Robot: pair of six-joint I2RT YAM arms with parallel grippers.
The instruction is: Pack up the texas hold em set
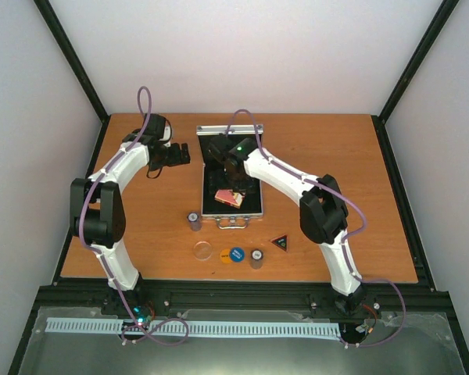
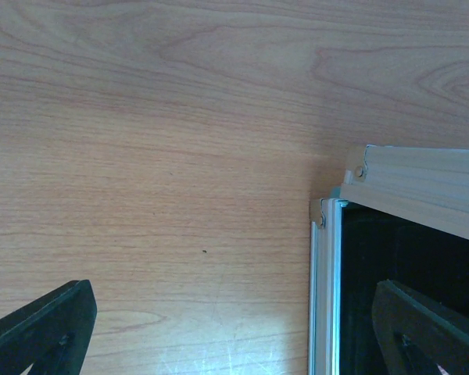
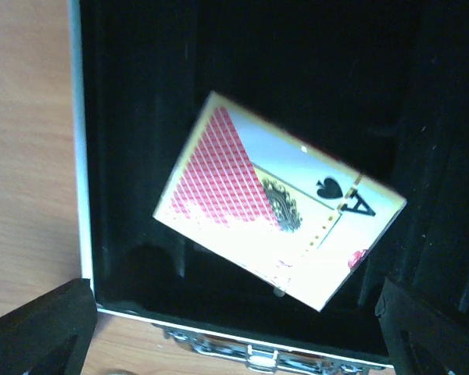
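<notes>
The wooden table (image 1: 336, 195) carries the silver case (image 2: 324, 297), which is open with its black lining upward and its handle toward the arms. The left gripper (image 2: 234, 336) hangs spread wide to the left of the case, both fingers over wood, grasping nothing. The right gripper (image 3: 234, 332) is likewise released, its fingers parted above the red card deck (image 3: 277, 203). The deck lies askew inside the case near the front wall, perhaps propped on a divider. Two chip stacks (image 1: 194, 221) stand on the table before the case. Near them lie the clear disc (image 1: 203, 251), orange disc (image 1: 223, 255), blue disc (image 1: 236, 254) and black triangle (image 1: 280, 242).
</notes>
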